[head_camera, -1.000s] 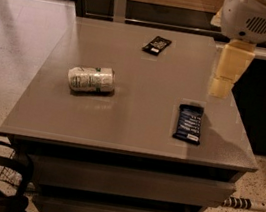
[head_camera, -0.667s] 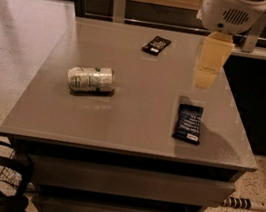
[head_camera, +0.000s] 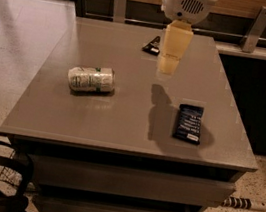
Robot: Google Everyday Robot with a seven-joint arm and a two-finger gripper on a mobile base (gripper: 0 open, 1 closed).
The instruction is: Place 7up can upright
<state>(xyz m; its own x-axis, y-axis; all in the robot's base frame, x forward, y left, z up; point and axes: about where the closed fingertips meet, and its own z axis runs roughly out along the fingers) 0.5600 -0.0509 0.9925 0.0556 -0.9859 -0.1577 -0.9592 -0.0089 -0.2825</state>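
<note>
The 7up can (head_camera: 91, 79) lies on its side on the left part of the grey table (head_camera: 120, 121). It is whitish-silver with green markings, its long axis running left to right. My gripper (head_camera: 169, 63) hangs from the white wrist housing (head_camera: 190, 2) above the middle back of the table. It is to the right of the can and well above it, apart from it, with nothing in it that I can see.
A flat dark-blue snack bar (head_camera: 189, 123) lies at the front right of the table. A flat black wrapper (head_camera: 152, 45) lies at the back, just left of the gripper. A dark counter (head_camera: 257, 93) borders the table's right side. Drawers (head_camera: 130, 181) sit below the front edge.
My gripper and wrist have moved left across the table, from above the right edge to above the middle back, closer to the can. The can and both flat packets have not moved.
</note>
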